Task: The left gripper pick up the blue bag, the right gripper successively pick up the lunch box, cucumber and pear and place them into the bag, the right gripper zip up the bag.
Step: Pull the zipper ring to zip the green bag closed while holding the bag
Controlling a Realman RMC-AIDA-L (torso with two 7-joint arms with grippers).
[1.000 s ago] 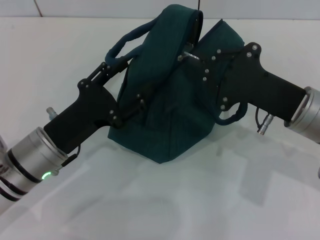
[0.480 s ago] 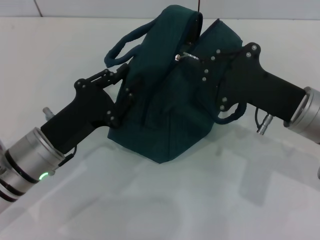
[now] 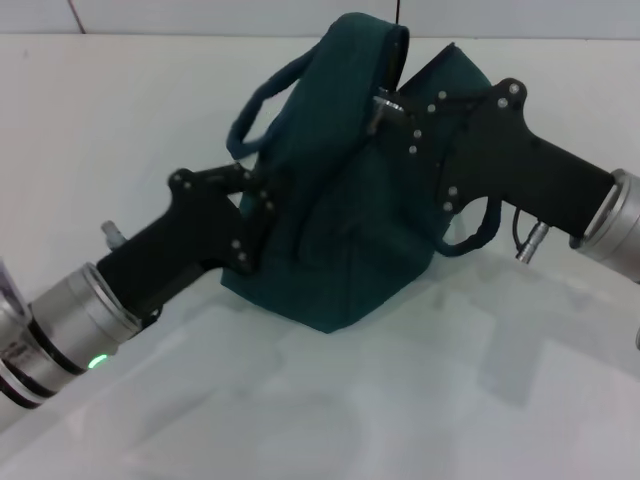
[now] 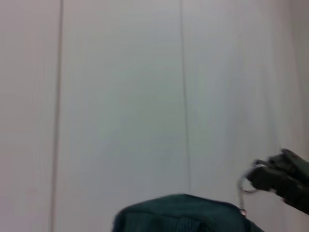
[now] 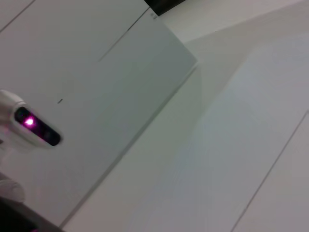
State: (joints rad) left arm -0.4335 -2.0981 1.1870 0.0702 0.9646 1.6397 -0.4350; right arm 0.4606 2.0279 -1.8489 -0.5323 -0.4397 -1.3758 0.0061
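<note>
Right gripper (image 3: pixel 392 108) was up at the top of the bag (image 3: pixel 340 230), with its black fingers pinched on the metal zipper pull (image 3: pixel 379 110) right by the top seam. You could see the same thing in the left wrist view: the gripper (image 4: pixel 256 178) coming in from the side with the ring pull (image 4: pixel 244 186) hanging off its tips, just above the bag's top edge (image 4: pixel 183 212).

Left gripper (image 3: pixel 262 212) came in low from the left side, pressed against the bag's side panel. Its tips were buried against the dark fabric, so honestly couldn't tell if it was clamped on anything or just resting there.

Bag sat upright on the white table (image 3: pixel 300 400), roughly in the middle, between the two arms. One handle (image 3: pixel 262 100) looped up on the left side above the left gripper, the other handle (image 3: pixel 470 235) drooped under the right gripper's body. Both grippers blocked a fair bit of the bag's front.

Right wrist view only showed white panels and a small white device (image 5: pixel 29 125) with a pink light, nothing of the bag.
</note>
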